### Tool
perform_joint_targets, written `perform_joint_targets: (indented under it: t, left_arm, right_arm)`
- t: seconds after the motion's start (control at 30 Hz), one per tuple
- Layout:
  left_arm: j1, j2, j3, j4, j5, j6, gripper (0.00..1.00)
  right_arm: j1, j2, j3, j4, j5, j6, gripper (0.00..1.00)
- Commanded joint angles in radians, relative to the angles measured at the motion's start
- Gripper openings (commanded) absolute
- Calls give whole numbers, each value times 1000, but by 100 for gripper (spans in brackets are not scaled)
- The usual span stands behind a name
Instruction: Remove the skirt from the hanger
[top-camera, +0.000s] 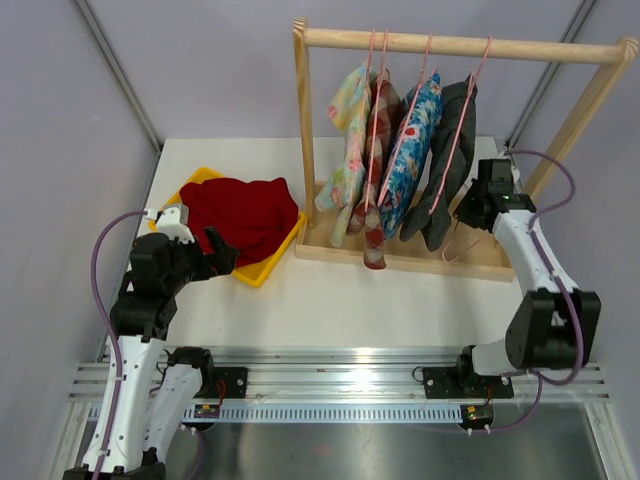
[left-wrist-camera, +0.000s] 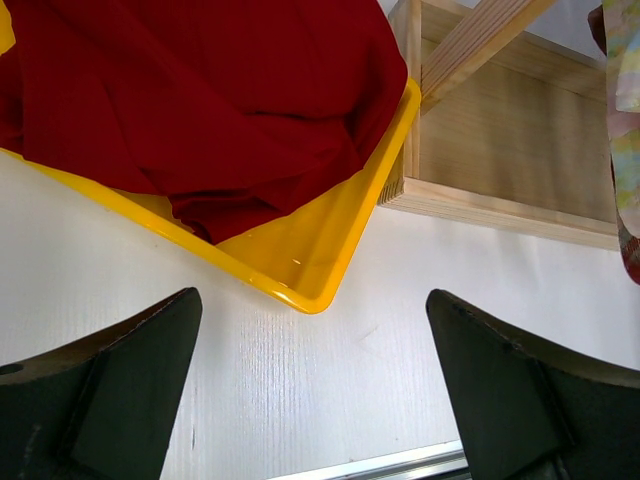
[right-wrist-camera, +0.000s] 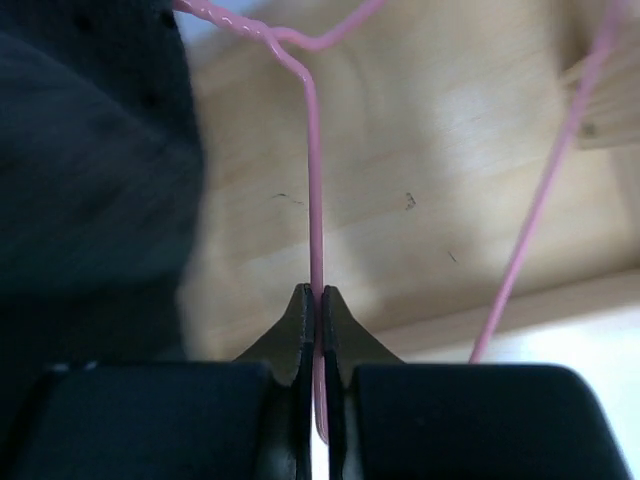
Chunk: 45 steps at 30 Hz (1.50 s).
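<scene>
Red cloth (top-camera: 240, 215) fills yellow tray (top-camera: 262, 270) beside wooden rack (top-camera: 303, 120).

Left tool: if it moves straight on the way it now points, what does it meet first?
Probably the near corner of the yellow tray, then the red cloth inside. Height is unclear, so the left tool might pass above the rim.

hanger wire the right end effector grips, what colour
Pink. The hanger wire shows best in the right wrist view, pinched in the right end effector.
</scene>
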Motion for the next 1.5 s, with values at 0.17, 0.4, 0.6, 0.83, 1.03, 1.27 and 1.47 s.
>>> perform_joint_targets:
  t: [0.17,0.4,0.6,0.83,1.03,1.27,1.47]
  left_arm:
    - [-2,-13,-2,53,25,13,99]
    - [-2,-18,-2,51,23,13,99]
    - [-7,-21,-4,53,20,12,99]
    - [-13,-33,-4,51,6,10,99]
    - [-15,-32,-4,51,11,12,99]
    - [-15,-26,-4,53,15,12,99]
    - [-15,-23,-4,53,12,13,99]
  right_arm:
    - [-26,-360,40,-112,220,37,0]
    - [-60,-291,108,-121,267,87,0]
    - [-120,-133,194,-59,227,134,0]
    - [-185,109,294,-60,158,149,0]
    - [-199,189,297,-2,109,157,0]
    - [-199,197,255,143,-97,195,0]
    - [-198,-51,-8,423,-323,200,0]
